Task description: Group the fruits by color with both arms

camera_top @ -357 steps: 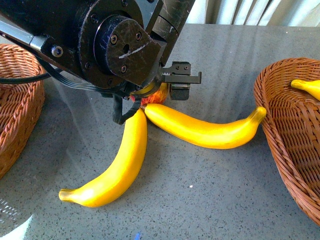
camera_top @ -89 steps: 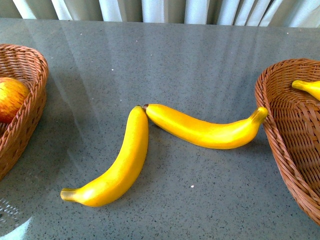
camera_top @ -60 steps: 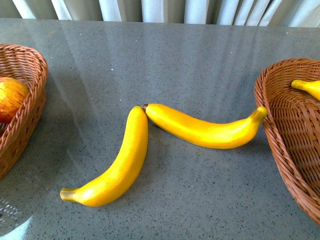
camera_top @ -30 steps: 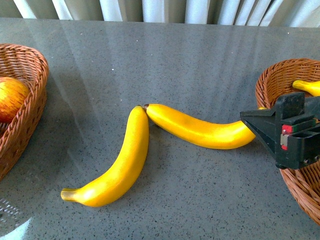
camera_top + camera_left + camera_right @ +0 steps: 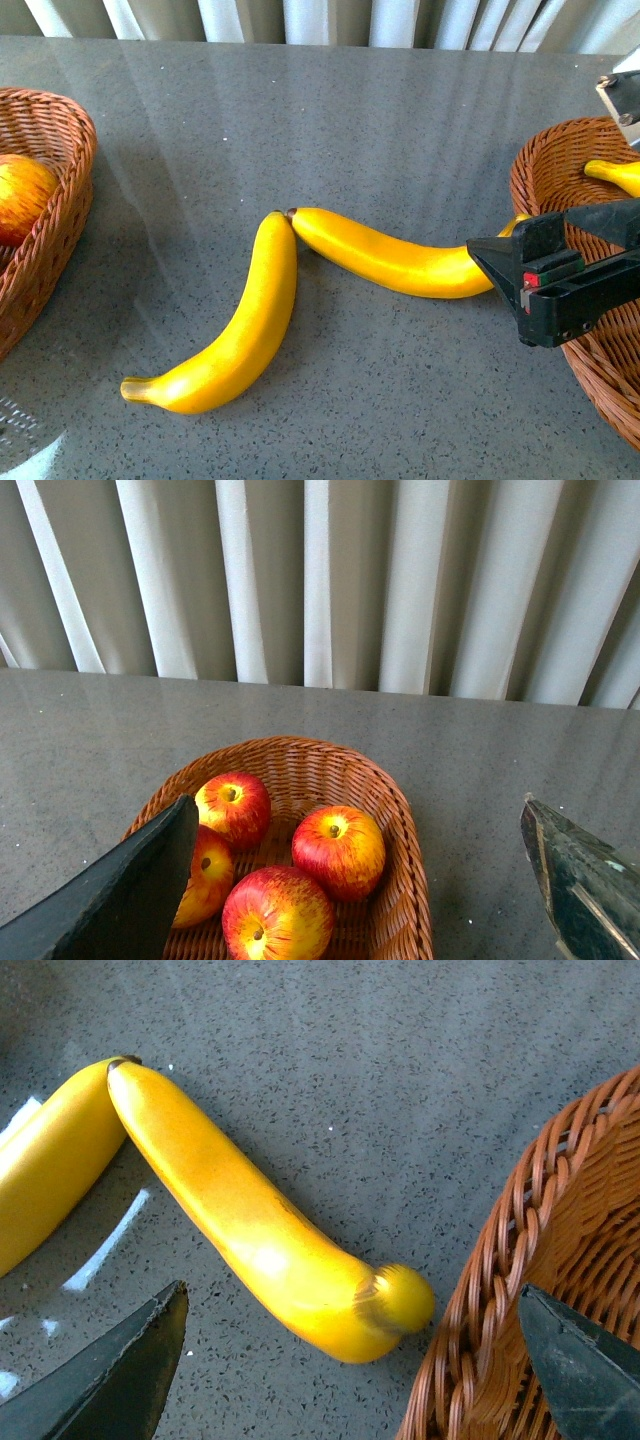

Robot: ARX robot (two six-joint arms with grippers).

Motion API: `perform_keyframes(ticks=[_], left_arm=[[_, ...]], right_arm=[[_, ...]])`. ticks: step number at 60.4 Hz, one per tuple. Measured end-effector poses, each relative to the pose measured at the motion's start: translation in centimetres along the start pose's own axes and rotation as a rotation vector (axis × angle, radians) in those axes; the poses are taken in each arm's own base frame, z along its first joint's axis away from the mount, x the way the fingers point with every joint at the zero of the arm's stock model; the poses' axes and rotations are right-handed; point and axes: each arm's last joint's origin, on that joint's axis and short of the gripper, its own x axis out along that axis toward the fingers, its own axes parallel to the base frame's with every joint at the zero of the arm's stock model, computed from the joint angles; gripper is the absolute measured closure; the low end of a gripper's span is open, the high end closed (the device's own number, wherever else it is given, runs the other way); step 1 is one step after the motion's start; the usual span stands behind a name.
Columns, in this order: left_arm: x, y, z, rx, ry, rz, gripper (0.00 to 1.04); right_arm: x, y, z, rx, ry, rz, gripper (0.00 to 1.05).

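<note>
I see my right gripper (image 5: 351, 1288) wide open by a banana (image 5: 250, 1220) | left gripper (image 5: 357, 802) wide open over apples (image 5: 338, 850)

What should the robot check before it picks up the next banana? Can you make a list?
1. Right gripper open: ok, its fingers are wide apart.
2. Left gripper empty: ok, it is open above the apple basket.
3. Nearest banana lined up: ok, its stem end shows between the right gripper's fingers.
4. Nearest banana free of the other banana: not ok, their tips touch.
5. Room in the banana basket: ok, only one sorted banana shows inside.
6. Right gripper's height above the nearest banana: cannot tell.
</note>
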Motion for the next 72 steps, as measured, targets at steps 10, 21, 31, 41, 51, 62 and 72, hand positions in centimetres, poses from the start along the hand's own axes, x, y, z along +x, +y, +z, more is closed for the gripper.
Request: perform_keyframes(ticks=[10, 21, 31, 41, 51, 62, 72], left_arm=[[0.0, 0.0, 0.0, 0.0, 0.0, 0.0, 0.09], [0.0, 0.0, 0.0, 0.0, 0.0, 0.0, 0.09], [0.0, 0.0, 0.0, 0.0, 0.0, 0.0, 0.09], [0.0, 0.0, 0.0, 0.0, 0.0, 0.0, 0.09], [0.0, 0.0, 0.0, 0.0, 0.0, 0.0, 0.09], [0.0, 0.0, 0.0, 0.0, 0.0, 0.0, 0.09], [0.0, 0.0, 0.0, 0.0, 0.0, 0.0, 0.09]], right_arm=[[0.7, 0.3, 0.0, -0.049, -0.015, 0.0, 0.09], [1.3, 0.6, -0.2, -0.079, -0.015, 0.006, 0.09], [1.8, 0.7, -0.4, -0.091, -0.015, 0.008, 0.09], [2.0, 0.8, -0.5, -0.1, -0.015, 0.006, 0.09], [2.1, 0.9, -0.6, -0.111, -0.014, 0.006, 0.09], [2.2, 1.0, -0.6, -0.116, -0.012, 0.007, 0.09], [2.2, 1.0, -0.6, -0.117, -0.014, 0.006, 0.17]])
